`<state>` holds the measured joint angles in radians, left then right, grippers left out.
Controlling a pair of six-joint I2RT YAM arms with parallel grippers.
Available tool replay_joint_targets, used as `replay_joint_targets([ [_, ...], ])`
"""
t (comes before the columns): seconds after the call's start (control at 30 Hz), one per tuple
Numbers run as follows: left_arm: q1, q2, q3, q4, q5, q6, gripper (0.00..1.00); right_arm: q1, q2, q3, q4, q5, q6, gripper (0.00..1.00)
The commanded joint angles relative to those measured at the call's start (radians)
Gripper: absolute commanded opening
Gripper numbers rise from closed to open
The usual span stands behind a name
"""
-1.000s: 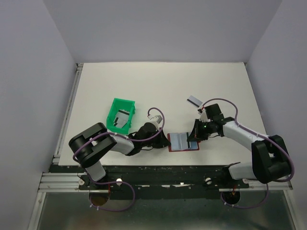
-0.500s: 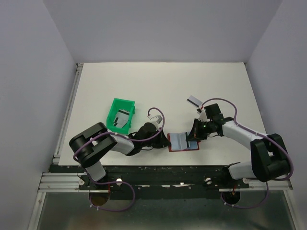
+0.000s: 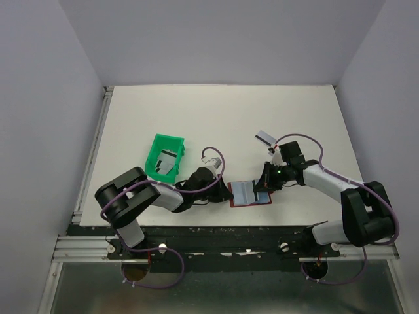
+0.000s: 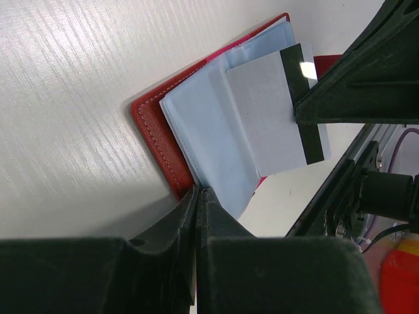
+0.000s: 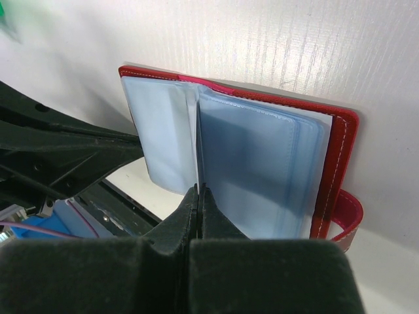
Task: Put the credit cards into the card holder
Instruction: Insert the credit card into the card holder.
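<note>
Close to the near edge of the worktop the card holder lies open, red cover down and pale blue sleeves up. At its left side the left gripper is clamped on the edge of cover and sleeve, pinning it. From the holder's right the right gripper has its fingers pressed together on a credit card, taken by the striped end. The card hangs tilted over the right-hand sleeves, its free edge toward the holder's fold. Whether that edge sits in a pocket I cannot tell. Beyond the holder a second card lies loose on the worktop; well to the holder's left a green tray carries more.

The risk, as I judge it, lies in the entry: the sleeves are soft and stacked, so the card's edge may catch on a lip or slip between sleeves instead of into a pocket. A hard push could buckle a sleeve or twist the card in its thin pinch — or drag the holder out of the left gripper's narrow hold.
</note>
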<state>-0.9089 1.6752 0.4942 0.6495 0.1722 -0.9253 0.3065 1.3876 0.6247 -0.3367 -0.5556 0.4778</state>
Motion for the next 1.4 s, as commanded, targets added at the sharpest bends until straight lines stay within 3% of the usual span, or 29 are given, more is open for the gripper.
replay_joint_targets([
  [0.0,0.001,0.026,0.012,0.004,0.018,0.0,0.13,0.008,0.004,-0.023,0.018,-0.014,-0.01,0.01],
  [0.67,0.001,0.027,0.015,0.004,0.024,0.0,0.13,0.008,-0.022,-0.003,-0.045,0.051,-0.041,0.01],
  [1.37,0.002,0.04,0.027,-0.001,0.029,0.002,0.13,0.008,0.01,0.001,-0.016,-0.023,-0.071,0.04],
])
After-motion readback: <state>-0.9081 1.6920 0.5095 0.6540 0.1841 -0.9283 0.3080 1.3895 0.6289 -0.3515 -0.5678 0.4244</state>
